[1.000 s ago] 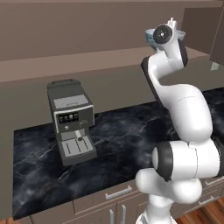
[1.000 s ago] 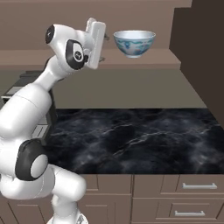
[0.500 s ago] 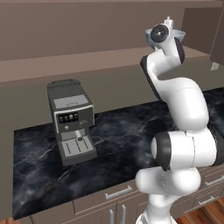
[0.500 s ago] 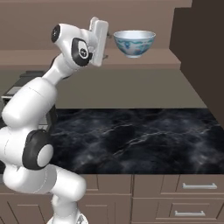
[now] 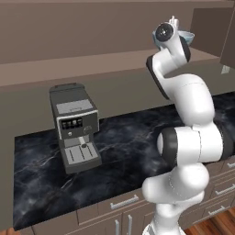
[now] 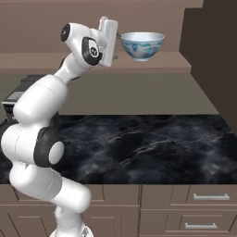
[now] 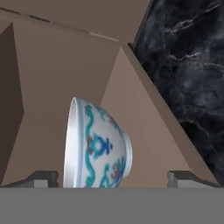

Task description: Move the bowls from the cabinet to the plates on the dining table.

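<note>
You had reached the approach step: the gripper [image 7: 113, 177] stood spread wide and empty, fingertips still short of the white-and-blue bowl [image 6: 142, 45] on the cabinet shelf [image 6: 152, 62]. Next, you would likely advance slightly, then close.

One floral bowl [image 6: 142, 45], one coffee machine [image 5: 75, 126], one cabinet shelf [image 6: 152, 64], one marble counter [image 6: 152, 148].

A black white-veined marble worktop [image 5: 114, 151] spans mid-frame beneath a taupe wall [image 5: 92, 32]. A grey coffee machine [image 5: 75, 126] stands left; drawers [image 6: 203, 208] sit lower right.
</note>
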Controlling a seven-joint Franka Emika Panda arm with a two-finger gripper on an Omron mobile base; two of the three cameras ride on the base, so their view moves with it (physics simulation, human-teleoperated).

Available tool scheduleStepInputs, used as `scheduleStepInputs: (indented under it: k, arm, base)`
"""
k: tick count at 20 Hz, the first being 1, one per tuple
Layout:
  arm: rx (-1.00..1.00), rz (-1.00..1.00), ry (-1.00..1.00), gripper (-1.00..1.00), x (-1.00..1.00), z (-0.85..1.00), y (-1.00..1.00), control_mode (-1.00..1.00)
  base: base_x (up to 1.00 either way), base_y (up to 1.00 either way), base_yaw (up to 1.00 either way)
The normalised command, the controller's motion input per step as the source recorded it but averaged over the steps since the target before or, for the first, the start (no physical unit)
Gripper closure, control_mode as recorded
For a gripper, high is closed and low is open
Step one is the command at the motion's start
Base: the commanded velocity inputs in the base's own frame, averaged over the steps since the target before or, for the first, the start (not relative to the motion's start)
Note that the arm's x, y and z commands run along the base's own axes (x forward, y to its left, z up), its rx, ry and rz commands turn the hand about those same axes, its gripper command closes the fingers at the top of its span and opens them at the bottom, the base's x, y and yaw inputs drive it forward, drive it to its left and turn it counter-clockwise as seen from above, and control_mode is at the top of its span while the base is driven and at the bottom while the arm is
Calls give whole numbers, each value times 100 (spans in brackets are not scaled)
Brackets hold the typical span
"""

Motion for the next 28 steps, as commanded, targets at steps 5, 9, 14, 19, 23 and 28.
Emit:
scheduleStepInputs:
  k: [5, 9, 14, 19, 23, 28]
  arm:
    - [0, -3, 0, -100, 28, 0, -1, -100]
    - [0, -4, 0, -100, 25, -2, 0, -100]
    - [0, -3, 1, -100, 25, -6, 0, -100]
    - [0, -1, 2, -100, 25, -7, 0, -100]
    - [0, 0, 1, -100, 24, -6, 0, -100]
    - [0, 0, 0, -100, 24, -6, -3, -100]
  base:
    - [0, 0, 0]
    - [0, 0, 0]
    - [0, 0, 0]
    - [0, 0, 0]
    - [0, 0, 0]
    - [0, 0, 0]
